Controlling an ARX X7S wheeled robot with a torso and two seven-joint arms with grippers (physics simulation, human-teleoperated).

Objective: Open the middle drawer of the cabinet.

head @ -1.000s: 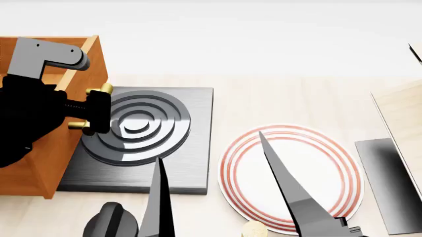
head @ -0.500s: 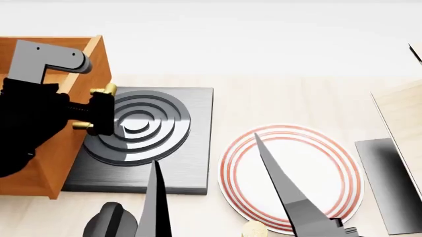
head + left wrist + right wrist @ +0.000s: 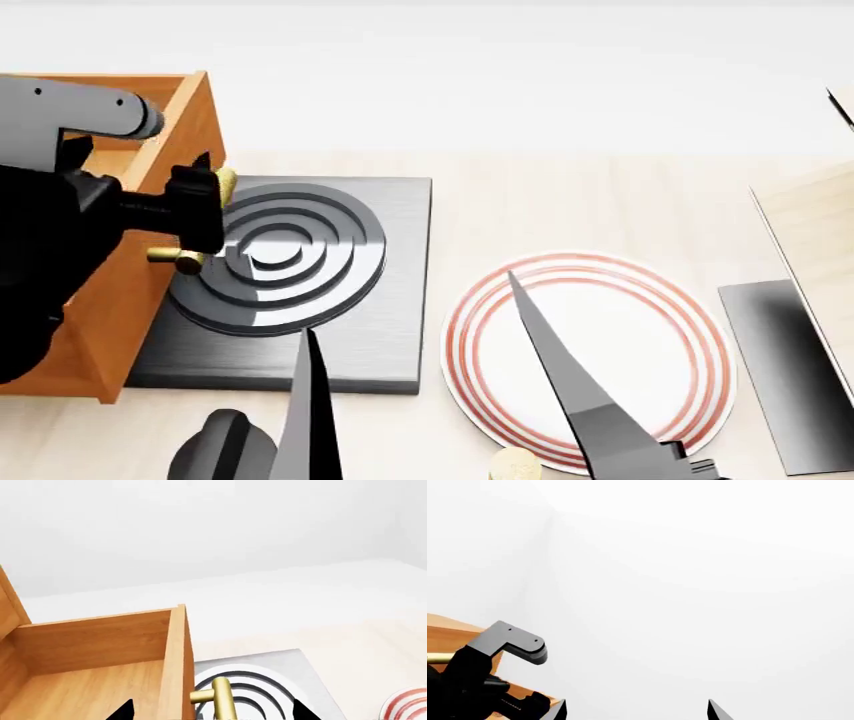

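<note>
At the brass handle [image 3: 200, 222], the left end effector [image 3: 203, 215] is open around it.

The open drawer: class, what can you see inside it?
The drawer shows only bare wooden floor and walls in the wrist view. Its near part lies out of view, and the left arm covers it from above.

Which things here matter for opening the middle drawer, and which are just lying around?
Part of the job:
middle drawer
brass handle
left gripper
cabinet

Just lying about:
hotplate
striped plate
pale wooden box
</note>
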